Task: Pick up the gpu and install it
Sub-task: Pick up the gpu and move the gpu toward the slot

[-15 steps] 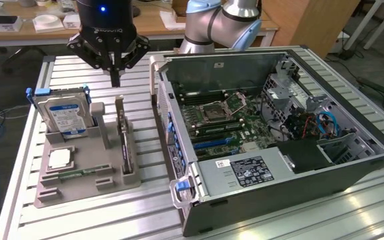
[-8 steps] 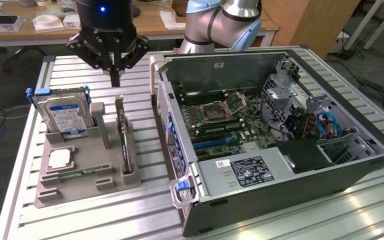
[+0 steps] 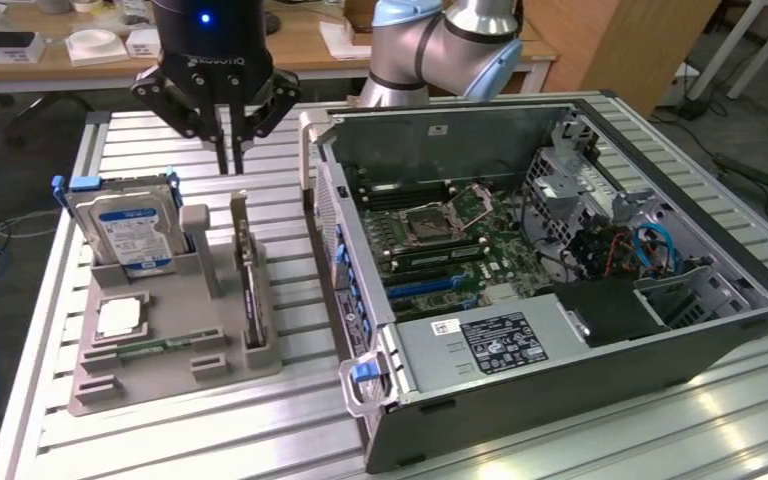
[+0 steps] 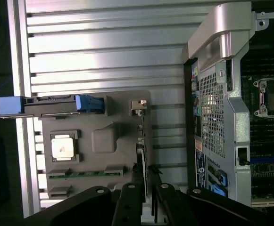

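The gpu (image 3: 245, 272) stands on edge in a slot of the grey holder (image 3: 157, 375), a thin dark card with its silver bracket at the far end. From the wrist it is a narrow strip, the gpu (image 4: 142, 157), running toward my fingers (image 4: 128, 200). My gripper (image 3: 231, 168) hangs above and just behind the card's far end, shut, with nothing in it and not touching the card. The open computer case (image 3: 704, 345) lies at the exterior view's right, its motherboard (image 3: 444, 235) exposed with blue slots (image 3: 427, 284).
The holder also carries a silver hard drive (image 3: 124, 232) with a blue-white label, a square processor (image 3: 117, 318) and a green memory stick (image 3: 157, 347). The case's metal rear wall (image 4: 217, 108) stands close beside the holder. A cluttered desk (image 3: 317, 45) runs behind the ribbed aluminium table (image 3: 157, 135).
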Robot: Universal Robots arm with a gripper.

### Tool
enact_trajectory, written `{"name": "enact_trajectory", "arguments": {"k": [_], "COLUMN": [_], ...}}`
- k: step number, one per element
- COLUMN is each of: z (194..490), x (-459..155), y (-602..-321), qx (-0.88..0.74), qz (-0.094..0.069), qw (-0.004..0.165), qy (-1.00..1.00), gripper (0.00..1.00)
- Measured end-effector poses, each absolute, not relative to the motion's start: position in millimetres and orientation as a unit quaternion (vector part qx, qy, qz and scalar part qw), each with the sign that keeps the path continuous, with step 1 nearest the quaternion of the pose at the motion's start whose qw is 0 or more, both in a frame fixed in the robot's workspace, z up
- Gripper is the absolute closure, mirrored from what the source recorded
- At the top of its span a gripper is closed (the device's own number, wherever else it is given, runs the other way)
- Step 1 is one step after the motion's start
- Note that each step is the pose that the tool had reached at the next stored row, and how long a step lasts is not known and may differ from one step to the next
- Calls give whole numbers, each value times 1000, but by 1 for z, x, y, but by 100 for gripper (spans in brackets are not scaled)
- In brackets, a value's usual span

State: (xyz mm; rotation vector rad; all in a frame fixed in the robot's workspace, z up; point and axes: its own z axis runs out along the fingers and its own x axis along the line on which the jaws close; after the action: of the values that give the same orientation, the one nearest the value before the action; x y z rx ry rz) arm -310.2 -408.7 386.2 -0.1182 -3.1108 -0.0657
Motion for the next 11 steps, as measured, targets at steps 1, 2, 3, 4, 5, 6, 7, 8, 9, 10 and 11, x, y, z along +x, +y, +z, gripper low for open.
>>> {"name": "enact_trajectory", "arguments": {"k": [1,2,3,4,5,6,7,8,9,10,11], "z": [386,386,386,386,386,386,386,386,386,386,386], "x": [-310,-310,-310,-310,-310,-310,-310,-310,-310,-310,-310], "y": [-409,-409,-409,-409,-409,-409,-409,-409,-409,-409,-409], "qx": [-38,-38,-38,-38,-38,-38,-38,-38,-38,-37,-34], "qz": [-21,-21,-21,-21,-21,-21,-21,-21,-21,-21,-21], "qw": [14,14,14,14,14,14,14,14,14,14,14], "qy": [-999,-999,-999,-999,-999,-999,-999,-999,-999,-999,-999], "gripper": [83,77,71,65,65,59,53,53,47,47,47]}}
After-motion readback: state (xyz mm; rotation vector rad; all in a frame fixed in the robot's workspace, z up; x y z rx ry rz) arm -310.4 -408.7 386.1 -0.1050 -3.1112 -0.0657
